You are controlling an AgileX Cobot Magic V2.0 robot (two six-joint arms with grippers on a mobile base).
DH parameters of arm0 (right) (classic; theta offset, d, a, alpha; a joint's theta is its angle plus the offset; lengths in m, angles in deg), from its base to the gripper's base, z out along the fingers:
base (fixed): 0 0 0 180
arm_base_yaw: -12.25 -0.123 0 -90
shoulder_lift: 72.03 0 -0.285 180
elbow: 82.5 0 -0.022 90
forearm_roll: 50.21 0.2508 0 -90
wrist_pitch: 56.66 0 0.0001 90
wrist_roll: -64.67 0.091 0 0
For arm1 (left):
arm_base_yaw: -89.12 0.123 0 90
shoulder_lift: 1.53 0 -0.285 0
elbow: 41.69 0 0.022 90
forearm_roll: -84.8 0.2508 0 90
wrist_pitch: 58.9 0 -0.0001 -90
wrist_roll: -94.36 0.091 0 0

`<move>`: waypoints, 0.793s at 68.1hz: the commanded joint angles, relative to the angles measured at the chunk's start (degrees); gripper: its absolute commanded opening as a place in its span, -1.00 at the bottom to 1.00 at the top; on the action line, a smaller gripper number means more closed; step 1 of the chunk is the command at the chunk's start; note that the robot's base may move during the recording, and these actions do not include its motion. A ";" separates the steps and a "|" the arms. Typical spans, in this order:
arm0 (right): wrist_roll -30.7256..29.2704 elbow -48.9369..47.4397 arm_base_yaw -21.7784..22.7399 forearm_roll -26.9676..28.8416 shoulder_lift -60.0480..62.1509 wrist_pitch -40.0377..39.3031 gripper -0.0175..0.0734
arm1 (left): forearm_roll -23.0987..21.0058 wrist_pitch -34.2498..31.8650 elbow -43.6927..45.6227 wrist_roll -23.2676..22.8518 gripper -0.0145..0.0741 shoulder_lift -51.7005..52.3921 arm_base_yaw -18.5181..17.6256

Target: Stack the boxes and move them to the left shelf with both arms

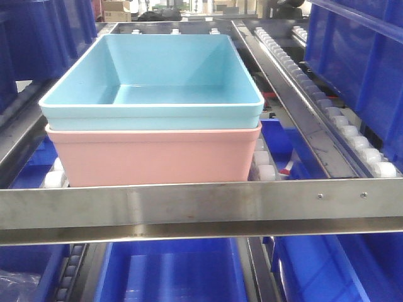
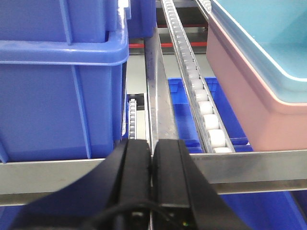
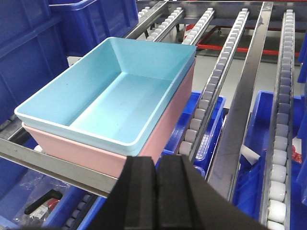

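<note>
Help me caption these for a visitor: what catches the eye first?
The light blue bin nested inside the pink bin stands out, sitting on the steel shelf just behind its front rail. Dark blue bins crowd around and below. In each wrist view a black gripper, left and right, is shut, touching nothing.

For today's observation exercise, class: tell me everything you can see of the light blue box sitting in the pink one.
The light blue box is a rectangular open-top bin of matte plastic with a flat rim and sloping walls. It is empty and upright, nested in the pink box so that only its upper part shows and its rim lies just above the pink rim. The pair sits on the roller tracks of the steel shelf, behind the front rail. No gripper touches it.
</note>
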 commanded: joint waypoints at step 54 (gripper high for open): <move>-22.68 0.12 4.30 19.28 -0.24 -5.13 -0.51 | -0.68 -4.76 -1.59 -0.54 -0.68 0.24 0.01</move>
